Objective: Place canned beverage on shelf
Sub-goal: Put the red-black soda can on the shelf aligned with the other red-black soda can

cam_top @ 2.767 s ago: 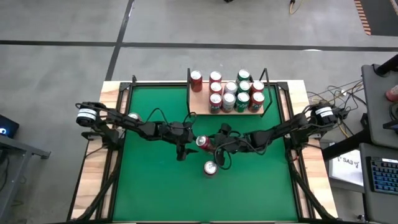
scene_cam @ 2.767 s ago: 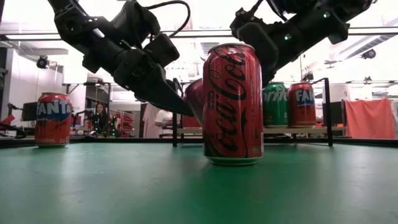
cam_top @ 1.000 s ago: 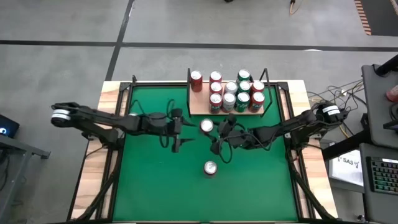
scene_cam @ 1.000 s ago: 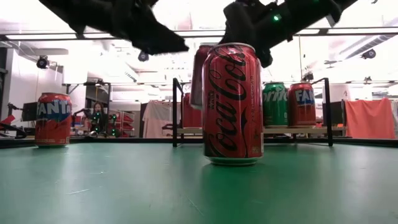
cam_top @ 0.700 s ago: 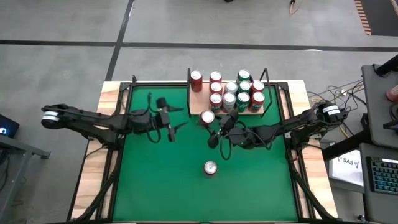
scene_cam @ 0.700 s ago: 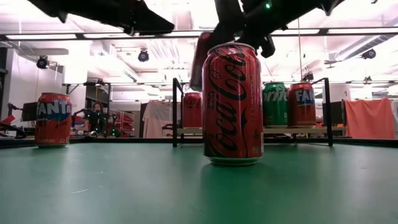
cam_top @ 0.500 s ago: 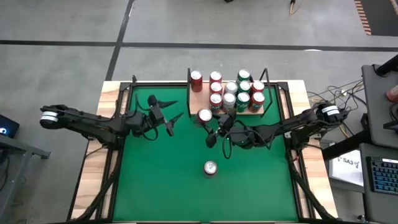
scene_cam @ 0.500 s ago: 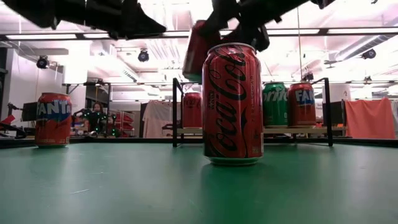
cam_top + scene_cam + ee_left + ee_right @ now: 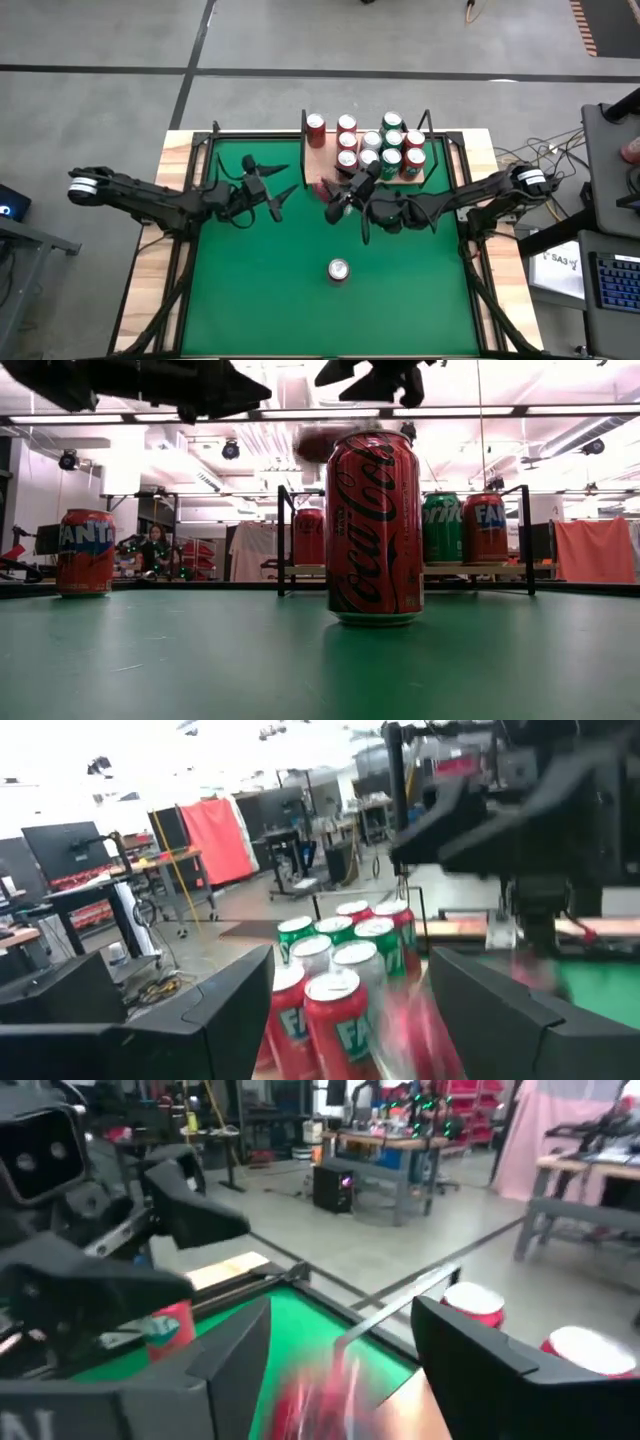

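A red can [image 9: 322,188] hangs blurred and tipped onto its side above the near left corner of the shelf [image 9: 421,181]. It shows in the low view [image 9: 322,440] just below my right gripper [image 9: 339,200], whose fingers stand apart [image 9: 340,1320]. Several cans [image 9: 380,150] stand on the tan shelf board. My left gripper [image 9: 275,196] is open, level, left of the shelf, holding nothing [image 9: 350,960]. Another red cola can [image 9: 338,269] stands upright on the green table. My right gripper's fingers [image 9: 450,1350] stand on either side of the blurred red can [image 9: 320,1390], which lies low between them. Whether they touch it, I cannot tell. The can is clear of the table and tipped sideways.
An orange-and-blue can [image 9: 85,550] stands near the table's left edge. The shelf's black uprights [image 9: 281,540] rise at its ends. The cola can [image 9: 375,525] stands alone on the near middle of the green felt, with free room around it.
My right gripper has risen and gone toward the far edge, carrying the red can up to the shelf's near left corner; the can was already tilted then and is now tipped sideways and blurred. My left gripper has drawn back toward the table's left and tipped up to level.
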Controlling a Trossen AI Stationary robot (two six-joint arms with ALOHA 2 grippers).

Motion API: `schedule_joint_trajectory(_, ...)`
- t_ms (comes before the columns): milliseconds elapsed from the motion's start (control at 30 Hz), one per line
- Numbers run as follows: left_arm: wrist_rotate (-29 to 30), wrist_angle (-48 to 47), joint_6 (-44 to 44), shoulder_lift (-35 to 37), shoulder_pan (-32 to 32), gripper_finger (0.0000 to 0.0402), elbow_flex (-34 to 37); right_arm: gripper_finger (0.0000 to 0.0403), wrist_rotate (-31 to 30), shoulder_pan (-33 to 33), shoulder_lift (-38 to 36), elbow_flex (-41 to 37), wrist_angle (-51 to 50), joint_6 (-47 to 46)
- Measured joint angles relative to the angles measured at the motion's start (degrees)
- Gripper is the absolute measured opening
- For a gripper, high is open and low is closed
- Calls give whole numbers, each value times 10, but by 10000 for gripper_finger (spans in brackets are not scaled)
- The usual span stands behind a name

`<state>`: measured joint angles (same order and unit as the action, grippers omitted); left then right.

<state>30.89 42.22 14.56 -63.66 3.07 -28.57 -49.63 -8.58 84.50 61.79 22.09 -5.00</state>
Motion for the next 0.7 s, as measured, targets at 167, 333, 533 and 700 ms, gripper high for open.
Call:
schedule_joint_trajectory(167, 0, -116, -2, -1, 0, 251, -48, 175, 48, 0, 0, 22, -21, 18)
schedule_joint_trajectory(333, 0, -235, -20, -6, 2, 251, -85, 107, 66, -1, 0, 55, -170, -29)
schedule_joint_trajectory(533, -1, -323, -22, -7, 3, 251, -101, 39, 112, -1, -2, 113, -457, -147)
schedule_joint_trajectory(700, -1, -327, -26, -6, 3, 251, -91, 15, 192, -2, -2, 130, -618, -250)
